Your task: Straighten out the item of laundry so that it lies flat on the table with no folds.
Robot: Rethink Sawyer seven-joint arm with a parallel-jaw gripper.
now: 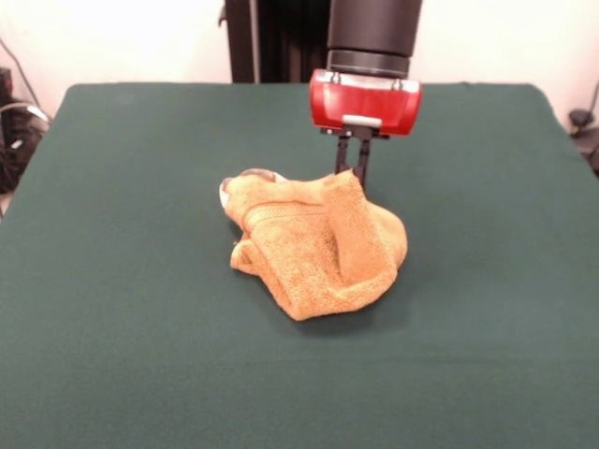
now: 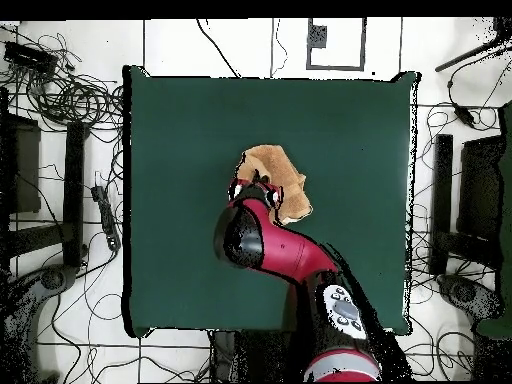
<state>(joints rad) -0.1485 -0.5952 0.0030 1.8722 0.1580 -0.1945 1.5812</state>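
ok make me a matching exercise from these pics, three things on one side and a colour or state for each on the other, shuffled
Things:
1. towel
2. table
3. gripper

Descriptions:
A. covered in dark green cloth
B. down at the towel's far edge, below a red wrist housing
C. orange-tan, bunched up in folds

Pairs: 1-C, 2-A, 3-B

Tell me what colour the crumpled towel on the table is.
Orange-tan; the towel shows best in the front view.
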